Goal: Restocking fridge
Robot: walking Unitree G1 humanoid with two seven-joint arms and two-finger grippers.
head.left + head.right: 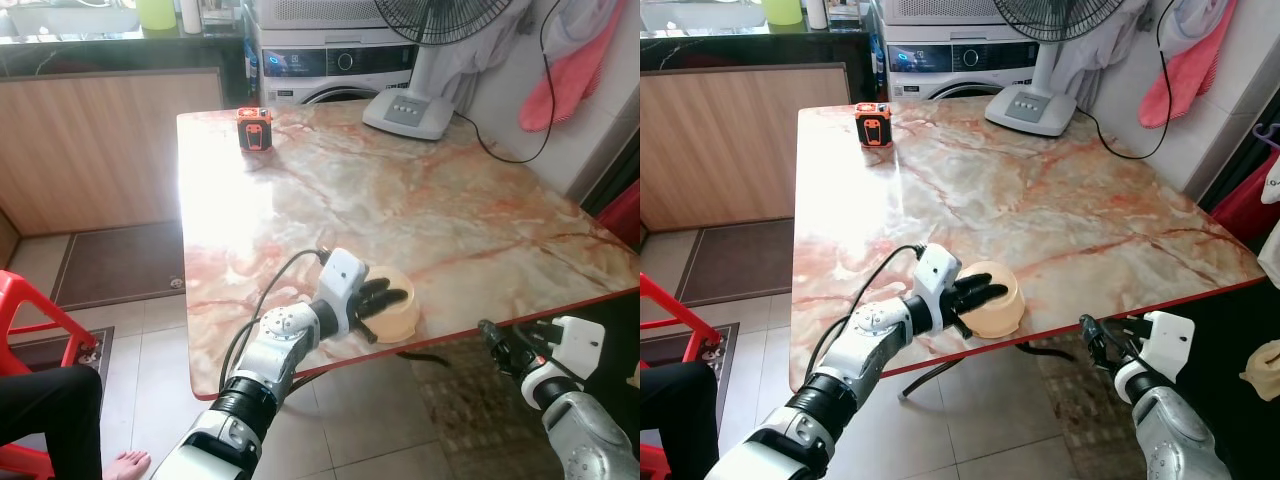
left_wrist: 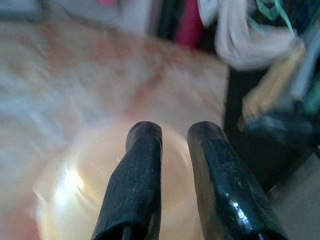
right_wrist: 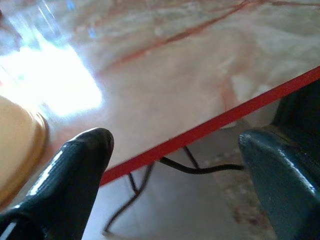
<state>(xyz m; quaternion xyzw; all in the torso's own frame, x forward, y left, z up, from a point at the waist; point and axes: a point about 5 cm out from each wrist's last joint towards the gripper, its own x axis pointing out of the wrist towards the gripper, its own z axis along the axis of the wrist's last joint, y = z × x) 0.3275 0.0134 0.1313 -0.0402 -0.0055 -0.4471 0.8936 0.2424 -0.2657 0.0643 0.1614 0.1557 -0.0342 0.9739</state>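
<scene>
A round cream-coloured plastic container (image 1: pixel 403 318) sits near the front edge of the marble table (image 1: pixel 420 200). My left gripper (image 1: pixel 396 296) reaches over it, and its black fingers (image 2: pixel 142 165) lie close together across the top, with only a narrow gap between them. The left wrist view is blurred and shows the pale container (image 2: pixel 70 200) right under the fingertips. My right gripper (image 1: pixel 492 336) hangs just in front of the table's red front edge (image 3: pixel 210 127), to the container's right, fingers wide apart and holding nothing. Part of the container (image 3: pixel 17 145) shows in the right wrist view.
An orange and black device (image 1: pixel 254 128) stands at the table's far left. A fan base (image 1: pixel 410 112) is at the far side, a washing machine (image 1: pixel 340 65) behind it. A red stool (image 1: pixel 35 325) and a person's leg (image 1: pixel 50 405) are at left.
</scene>
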